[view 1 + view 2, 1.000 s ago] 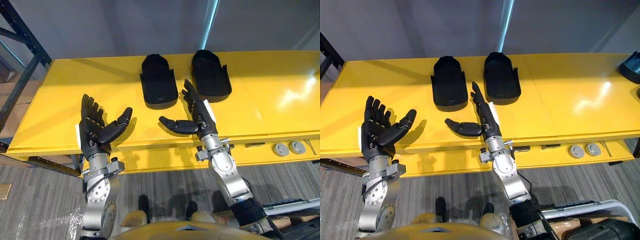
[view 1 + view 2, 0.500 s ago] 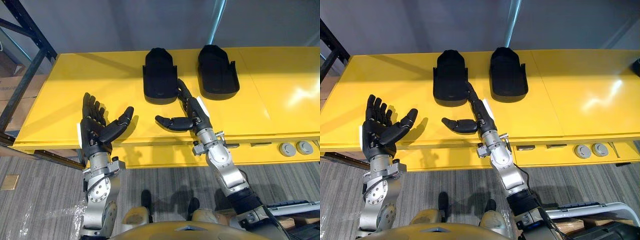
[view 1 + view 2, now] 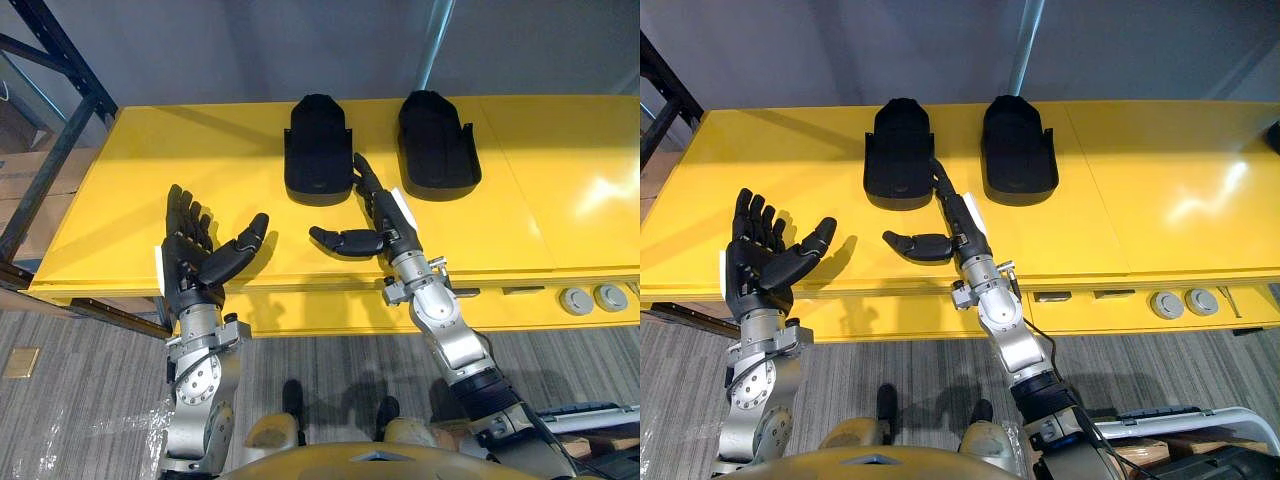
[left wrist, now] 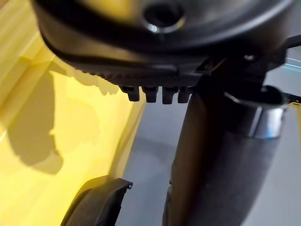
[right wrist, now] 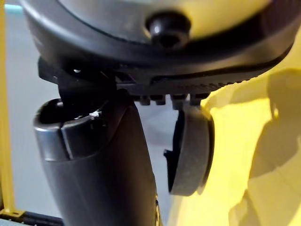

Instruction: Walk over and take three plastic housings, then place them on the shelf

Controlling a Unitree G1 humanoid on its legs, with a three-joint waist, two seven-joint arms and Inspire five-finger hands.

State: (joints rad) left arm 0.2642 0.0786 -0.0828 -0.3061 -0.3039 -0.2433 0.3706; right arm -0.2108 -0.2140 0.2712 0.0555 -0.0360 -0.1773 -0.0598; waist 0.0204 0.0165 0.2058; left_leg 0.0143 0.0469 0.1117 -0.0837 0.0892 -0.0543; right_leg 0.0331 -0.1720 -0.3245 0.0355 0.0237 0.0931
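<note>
A long yellow table runs across the middle from 9 to 3 o'clock. Behind it, at 12 o'clock, stands a plain grey wall, with a pale upright strip at 1 o'clock. On the table's front face at 4 o'clock sit two round grey discs, side by side. Grey striped carpet covers the floor from 4 to 8 o'clock, with a small tan square on it at 8 o'clock. Cardboard boxes lie at 9 o'clock.

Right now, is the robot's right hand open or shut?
Open: the right hand holds nothing, fingers straight beside the left housing, thumb out sideways.
</note>
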